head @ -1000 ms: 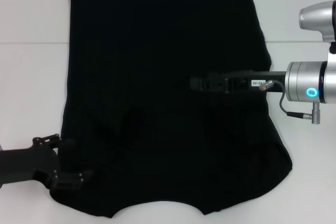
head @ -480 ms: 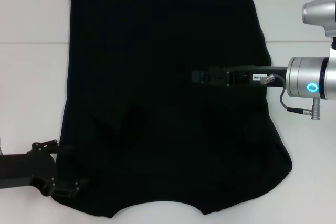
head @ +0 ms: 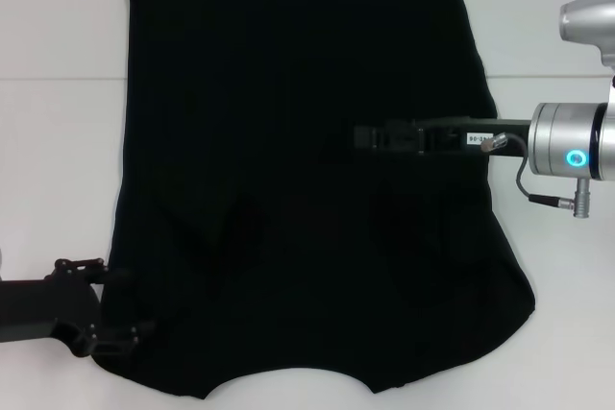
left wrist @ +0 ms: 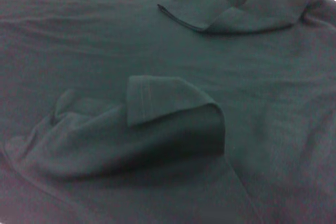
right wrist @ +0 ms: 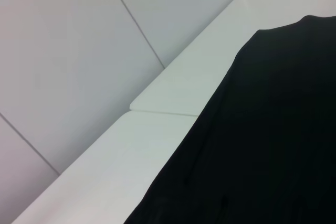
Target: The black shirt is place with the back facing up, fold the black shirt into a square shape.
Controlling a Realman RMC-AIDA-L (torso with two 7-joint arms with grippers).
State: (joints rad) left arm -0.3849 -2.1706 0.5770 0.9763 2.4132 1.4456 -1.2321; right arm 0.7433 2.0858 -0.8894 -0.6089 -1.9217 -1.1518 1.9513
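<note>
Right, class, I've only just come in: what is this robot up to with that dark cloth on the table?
A two-armed robot is working on a black shirt spread across a white table. Both sleeves are already folded in over the body. The left gripper sits at the shirt's near left corner, at the fabric's edge. The right gripper reaches in from the right side over the middle of the shirt. The shirt is not yet a square.

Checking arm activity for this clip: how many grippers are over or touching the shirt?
2. The left gripper is at the near-left corner of the black shirt; the right gripper reaches in over its middle.
</note>
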